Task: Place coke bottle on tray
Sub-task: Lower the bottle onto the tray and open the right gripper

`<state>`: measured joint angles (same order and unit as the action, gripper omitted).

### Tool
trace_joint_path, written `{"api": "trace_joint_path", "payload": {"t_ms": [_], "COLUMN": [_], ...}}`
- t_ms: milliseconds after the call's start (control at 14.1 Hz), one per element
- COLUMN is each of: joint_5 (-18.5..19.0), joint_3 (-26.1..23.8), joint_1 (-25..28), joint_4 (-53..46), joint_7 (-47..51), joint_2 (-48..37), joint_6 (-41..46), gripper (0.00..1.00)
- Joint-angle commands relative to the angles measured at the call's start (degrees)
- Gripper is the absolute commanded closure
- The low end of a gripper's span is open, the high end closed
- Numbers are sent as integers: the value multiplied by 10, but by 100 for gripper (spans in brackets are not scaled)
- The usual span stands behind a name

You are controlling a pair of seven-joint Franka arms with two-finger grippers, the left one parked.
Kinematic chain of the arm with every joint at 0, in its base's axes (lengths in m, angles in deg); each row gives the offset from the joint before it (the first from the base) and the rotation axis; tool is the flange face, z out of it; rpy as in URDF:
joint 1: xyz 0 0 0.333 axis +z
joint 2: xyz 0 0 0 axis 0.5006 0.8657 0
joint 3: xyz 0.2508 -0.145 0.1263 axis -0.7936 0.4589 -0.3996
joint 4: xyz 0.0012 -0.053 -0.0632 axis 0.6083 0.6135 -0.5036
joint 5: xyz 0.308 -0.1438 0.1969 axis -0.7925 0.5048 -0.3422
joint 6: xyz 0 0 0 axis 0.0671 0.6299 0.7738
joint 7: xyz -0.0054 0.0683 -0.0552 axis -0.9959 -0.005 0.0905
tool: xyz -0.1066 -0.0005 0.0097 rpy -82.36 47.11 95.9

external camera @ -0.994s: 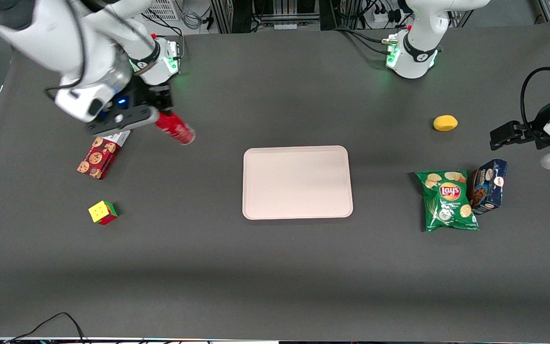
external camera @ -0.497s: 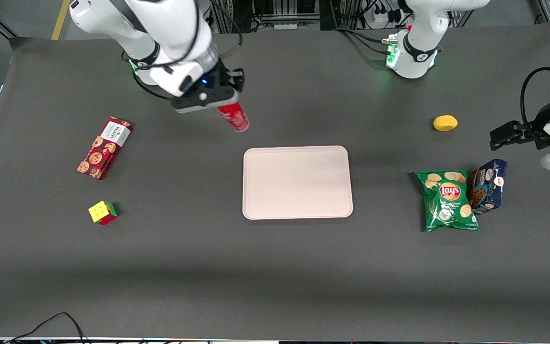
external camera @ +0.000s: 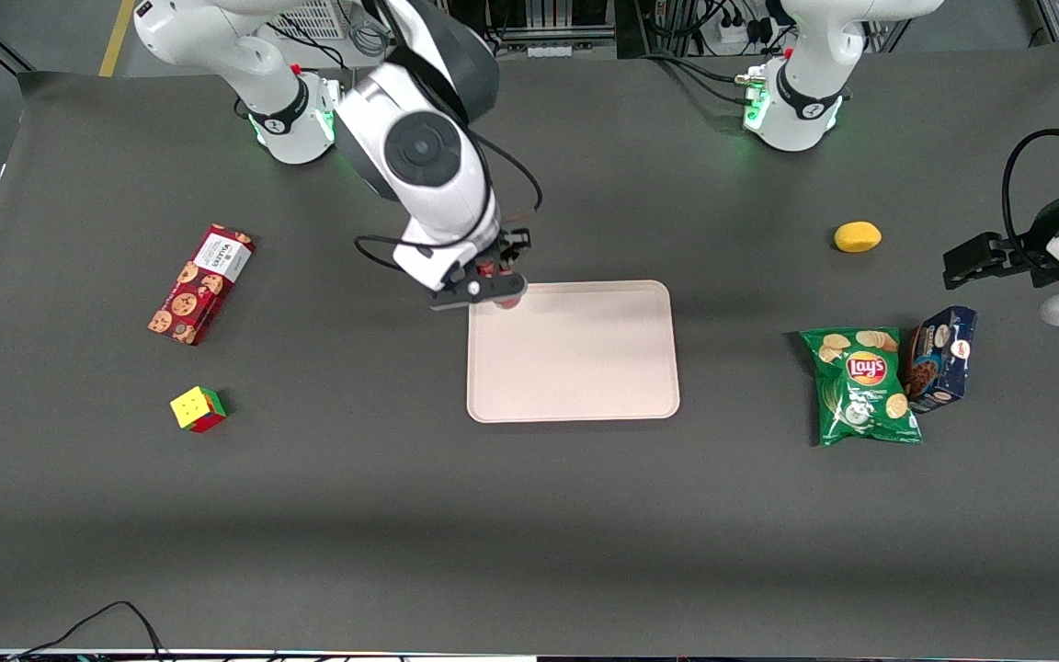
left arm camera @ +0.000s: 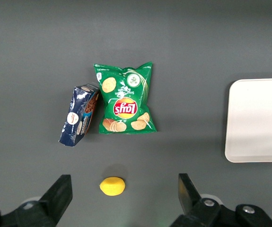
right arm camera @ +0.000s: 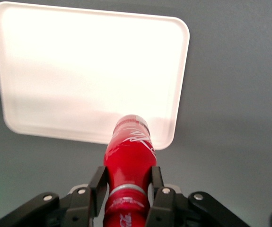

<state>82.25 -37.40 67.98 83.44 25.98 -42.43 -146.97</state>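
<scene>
My right gripper (external camera: 493, 280) (right arm camera: 127, 182) is shut on the all-red coke bottle (right arm camera: 128, 158). In the front view only a bit of red (external camera: 511, 301) shows under the hand. The bottle hangs above the rim of the pale pink tray (external camera: 575, 354), at the tray corner nearest the working arm's base. In the right wrist view the bottle's base end sits over the tray's (right arm camera: 88, 71) edge. The two fingers (right arm camera: 98, 182) press the bottle's sides near its neck.
A red cookie box (external camera: 201, 284) and a colour cube (external camera: 198, 408) lie toward the working arm's end. A green Lay's bag (external camera: 863, 386) (left arm camera: 125, 99), a blue box (external camera: 940, 359) (left arm camera: 80, 115) and a yellow lemon (external camera: 857, 237) (left arm camera: 112, 186) lie toward the parked arm's end.
My gripper has carried the bottle from above the cookie box across the table toward the tray and lowered it. It now hangs over the tray's corner, pointing nearly straight down.
</scene>
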Motion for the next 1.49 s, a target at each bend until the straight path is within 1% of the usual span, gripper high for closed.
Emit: {"api": "trace_joint_path", "payload": {"t_ms": [0, 71, 355, 852, 1206, 1277, 1348, 1419], "joint_5": [28, 45, 72, 72, 73, 72, 72, 72], "joint_3": [-1, -1, 2, 7, 8, 8, 8, 8], "joint_1": [4, 4, 4, -1, -1, -3, -5, -6], "joint_4": [-20, -20, -19, -17, -18, -19, -18, -18], "joint_7": [21, 22, 21, 21, 21, 21, 21, 21], "joint_2": [44, 52, 76, 104, 108, 109, 109, 109], "joint_6": [-34, -42, -60, -90, -92, -92, -92, -92], "gripper": [100, 100, 100, 100, 100, 86, 69, 46]}}
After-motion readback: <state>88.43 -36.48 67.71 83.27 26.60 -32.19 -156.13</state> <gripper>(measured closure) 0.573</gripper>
